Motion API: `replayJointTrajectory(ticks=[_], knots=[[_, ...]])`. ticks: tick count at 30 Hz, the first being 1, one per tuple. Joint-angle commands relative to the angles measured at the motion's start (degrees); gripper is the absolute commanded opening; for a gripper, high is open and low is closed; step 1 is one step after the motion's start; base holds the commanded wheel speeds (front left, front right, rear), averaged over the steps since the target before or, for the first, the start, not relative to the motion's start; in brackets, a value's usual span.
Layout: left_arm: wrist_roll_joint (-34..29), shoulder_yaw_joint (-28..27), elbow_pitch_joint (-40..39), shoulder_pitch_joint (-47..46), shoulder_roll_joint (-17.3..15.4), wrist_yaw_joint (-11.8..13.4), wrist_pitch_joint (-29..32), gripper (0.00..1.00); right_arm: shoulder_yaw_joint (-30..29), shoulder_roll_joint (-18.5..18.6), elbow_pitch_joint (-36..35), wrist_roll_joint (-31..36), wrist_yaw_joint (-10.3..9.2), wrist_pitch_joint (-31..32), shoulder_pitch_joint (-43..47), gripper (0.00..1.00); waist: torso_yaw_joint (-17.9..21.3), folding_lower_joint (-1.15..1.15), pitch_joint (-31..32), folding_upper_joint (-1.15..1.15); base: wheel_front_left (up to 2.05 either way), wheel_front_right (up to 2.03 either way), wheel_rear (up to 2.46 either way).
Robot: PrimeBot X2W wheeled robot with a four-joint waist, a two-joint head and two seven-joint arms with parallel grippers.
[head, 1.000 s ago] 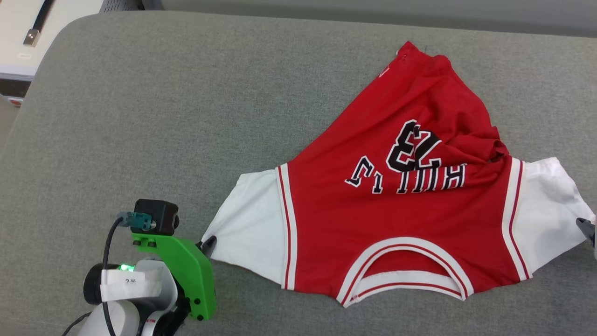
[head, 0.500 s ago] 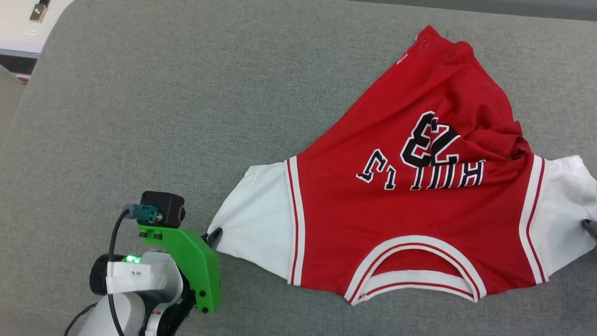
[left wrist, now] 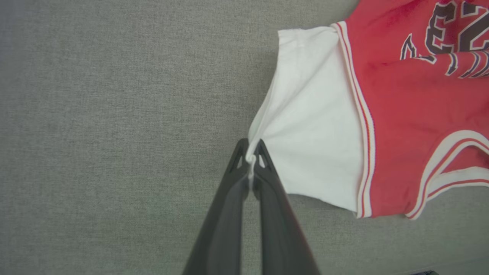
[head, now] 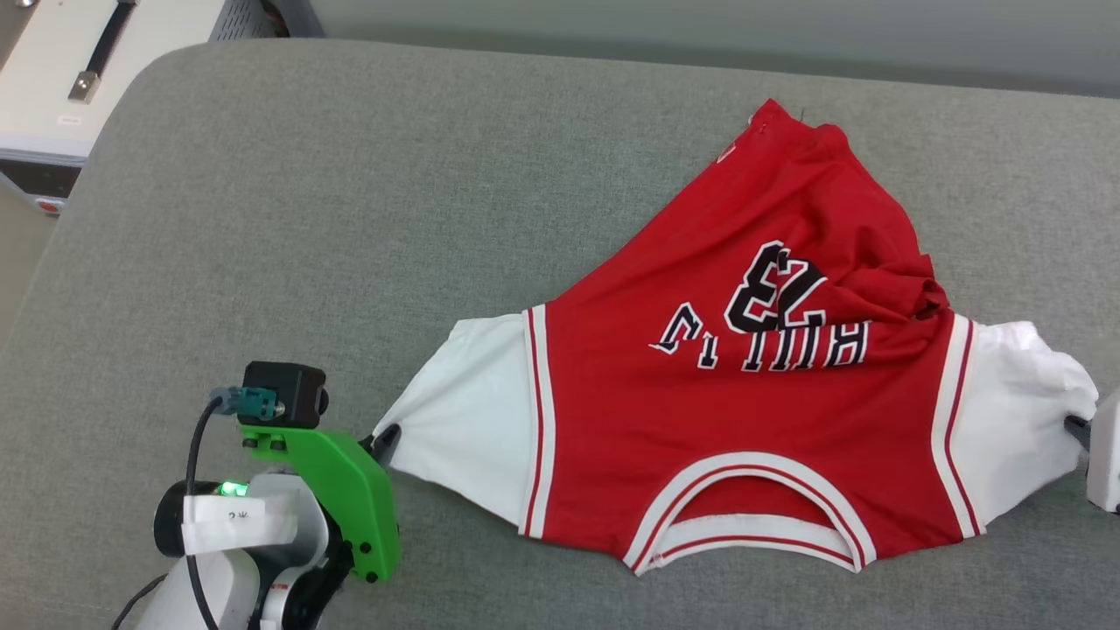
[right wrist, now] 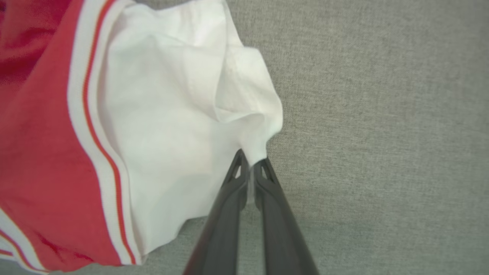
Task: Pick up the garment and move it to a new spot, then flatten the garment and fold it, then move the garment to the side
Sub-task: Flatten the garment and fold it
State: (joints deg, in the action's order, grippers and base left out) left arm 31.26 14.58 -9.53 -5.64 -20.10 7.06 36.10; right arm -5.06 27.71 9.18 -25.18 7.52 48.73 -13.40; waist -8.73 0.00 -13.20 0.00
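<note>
**tidybot_fan:** so where's the garment (head: 744, 411) sitting?

**seamripper:** Spread out on the right half of the grey fabric surface (head: 350, 219). The collar (head: 744, 464) is toward the near edge and the hem points at the far edge. Can't tell how close it gets to the right edge, the picture crops that. The far-right part of the body is rumpled into a fold, so the right end of the upside-down black lettering (head: 770, 332) gets swallowed. I can't make out the whole word.

**tidybot_fan:** and the hands?

**seamripper:** The left hand (left wrist: 251, 149) is pinched closed on the tip of the white sleeve on the robot's left. Wrist cam shows a sliver of cloth squeezed between the two dark fingers. On the head cam you barely get a fingertip, the green bracket (head: 350, 490) covers the rest. The right hand (right wrist: 251, 162) is clamped on the outer corner of the other sleeve, with cloth bunched right at the tips. Head cam cuts that arm off at the frame edge, so it's just a dark tip and a pale lump. There's also some white unit (head: 52, 79) past the far-left corner, cropped, no idea what it is.
</note>
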Motion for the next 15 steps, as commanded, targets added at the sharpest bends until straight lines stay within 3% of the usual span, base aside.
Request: replayJointTrajectory(ticks=[1, 15], knots=[[0.4, -0.6, 0.1, 0.6, -0.6, 0.1, -0.8, 0.0, -0.4, 0.5, -0.6, -1.3, -0.03, -1.2, 0.4, 0.0, 1.5, 0.0, 3.3, 0.0, 0.0, 0.0, 0.0], [0.8, -5.4, -5.7, -0.8, -2.2, 0.7, -5.4, 0.0, -3.5, 4.3, -7.8, -7.8, -0.03, -7.8, -2.2, 0.0, 3.8, 0.0, 12.7, 0.0, 0.0, 0.0, 0.0]])
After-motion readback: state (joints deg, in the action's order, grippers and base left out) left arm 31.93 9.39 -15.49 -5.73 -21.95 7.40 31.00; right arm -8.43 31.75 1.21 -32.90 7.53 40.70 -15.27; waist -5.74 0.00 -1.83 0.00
